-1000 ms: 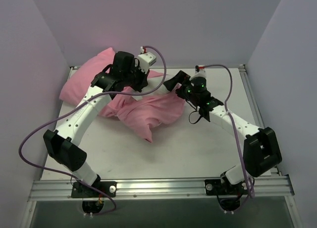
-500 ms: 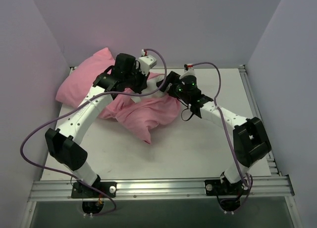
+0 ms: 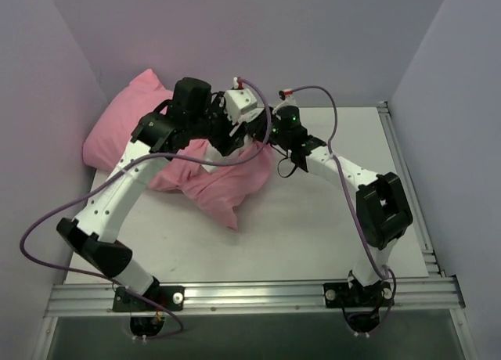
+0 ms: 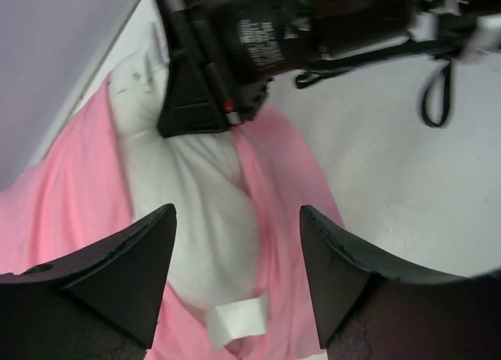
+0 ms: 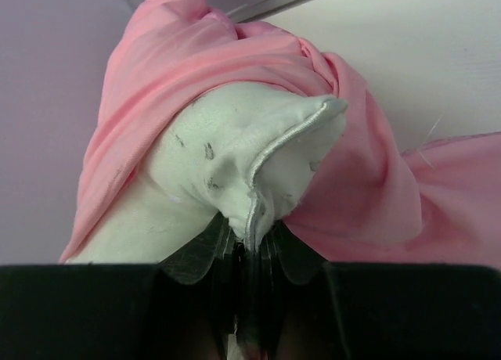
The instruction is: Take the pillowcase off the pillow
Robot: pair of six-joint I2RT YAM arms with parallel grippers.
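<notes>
The pink pillowcase [image 3: 223, 184] lies bunched at the table's back left, with its bulk against the left wall. In the left wrist view the off-white pillow [image 4: 196, 211] shows bare through the pillowcase [image 4: 63, 196] opening, a white label [image 4: 235, 321] at its edge. My left gripper [image 4: 239, 274] hangs open above that bare end, with nothing between its fingers. My right gripper [image 5: 249, 244] is shut on the piped corner seam of the pillow [image 5: 227, 156], and the pillowcase [image 5: 368, 196] is folded back around it. In the top view the two grippers [image 3: 235, 137] [image 3: 260, 133] sit close together.
Lilac walls close in the left, back and right sides. The white table [image 3: 329, 219] stretches to the right and front of the fabric. An aluminium rail [image 3: 258, 293] runs along the near edge. Purple cables loop from both arms.
My left gripper has opened and let go of the fabric. My right gripper moved left to the opening and shut on the pillow's corner. The pillowcase bulk shifted left.
</notes>
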